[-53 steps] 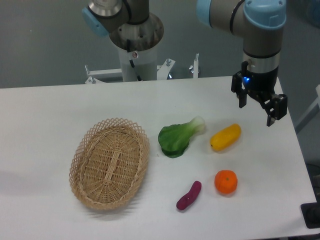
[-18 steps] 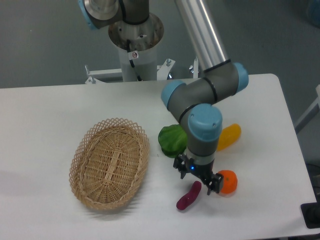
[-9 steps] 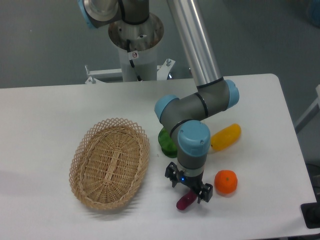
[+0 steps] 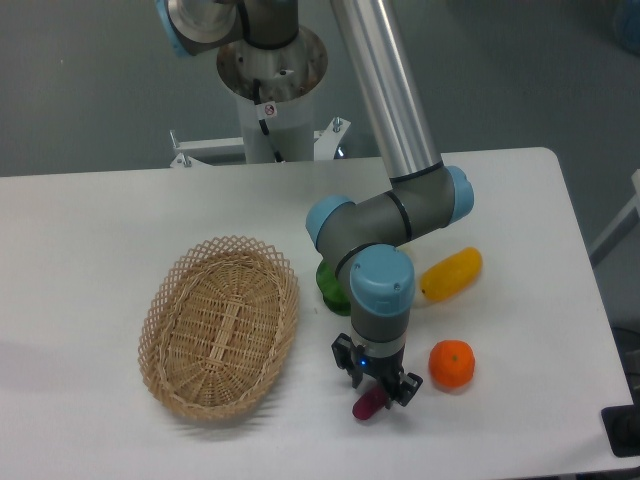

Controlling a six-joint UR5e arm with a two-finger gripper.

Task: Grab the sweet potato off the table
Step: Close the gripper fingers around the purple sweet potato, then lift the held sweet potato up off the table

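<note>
The claw (image 4: 377,384) stood low over the sweet potato (image 4: 367,404), its fingers straddling the tuber's upper end, apparently so they could close across its slim width. They had already begun to close. The sweet potato lay on the worktop (image 4: 90,220), just beside the orange (image 4: 451,364).

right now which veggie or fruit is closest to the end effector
The sweet potato, the slim magenta one: the end effector sits right over it, while the orange and yellow vegetable lie clear.

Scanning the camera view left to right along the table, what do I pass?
Wicker basket → green vegetable → tool over the sweet potato → orange.
</note>
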